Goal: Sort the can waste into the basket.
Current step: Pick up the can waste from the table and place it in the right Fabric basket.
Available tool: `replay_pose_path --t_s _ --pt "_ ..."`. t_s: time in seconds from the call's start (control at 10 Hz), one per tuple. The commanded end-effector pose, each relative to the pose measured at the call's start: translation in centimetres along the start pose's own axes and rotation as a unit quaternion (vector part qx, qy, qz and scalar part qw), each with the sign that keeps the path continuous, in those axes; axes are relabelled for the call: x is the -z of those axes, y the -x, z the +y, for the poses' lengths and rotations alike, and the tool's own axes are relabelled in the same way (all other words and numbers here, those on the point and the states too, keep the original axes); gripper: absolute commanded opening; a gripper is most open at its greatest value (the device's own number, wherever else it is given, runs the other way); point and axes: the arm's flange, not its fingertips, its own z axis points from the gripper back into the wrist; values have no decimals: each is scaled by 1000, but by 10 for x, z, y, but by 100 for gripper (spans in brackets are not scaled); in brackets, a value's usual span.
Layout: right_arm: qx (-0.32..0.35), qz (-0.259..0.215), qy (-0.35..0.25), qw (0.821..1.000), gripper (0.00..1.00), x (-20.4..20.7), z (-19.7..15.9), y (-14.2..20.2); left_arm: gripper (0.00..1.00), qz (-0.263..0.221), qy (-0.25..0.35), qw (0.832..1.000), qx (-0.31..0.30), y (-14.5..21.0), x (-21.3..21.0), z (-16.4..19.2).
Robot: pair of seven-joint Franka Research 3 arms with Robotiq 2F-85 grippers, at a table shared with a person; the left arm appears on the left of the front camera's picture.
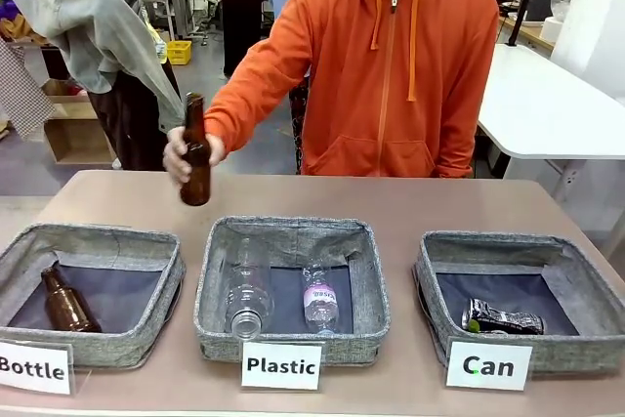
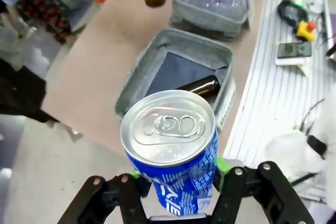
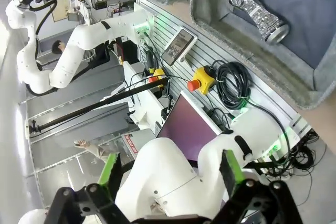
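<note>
Left tool (image 2: 176, 192) around blue can (image 2: 170, 148)

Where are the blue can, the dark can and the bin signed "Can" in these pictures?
blue can (image 2: 170, 135): left wrist view, on its silver lid.
dark can (image 1: 503, 318): front view, on the middle of its side.
"Can" bin (image 1: 488, 245): front view, on its far grey rim.

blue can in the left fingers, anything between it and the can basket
Nothing visible blocks it. The blue can is clamped in the left gripper above the Bottle bin. The Can basket is open on top, holding only the dark can. The person's hand holds a brown bottle elsewhere.
</note>
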Motion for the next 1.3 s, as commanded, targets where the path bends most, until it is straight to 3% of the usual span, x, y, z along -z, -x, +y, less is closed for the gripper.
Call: replay_pose_path --t_s 0.0,1.2 --pt "2 -6 0 1000 100 -4 6 -2 44 -23 -13 1000 -5 8 18 -9" --pt "2 -6 0 1000 100 -4 6 -2 44 13 7 1000 -14 -19 38 15"
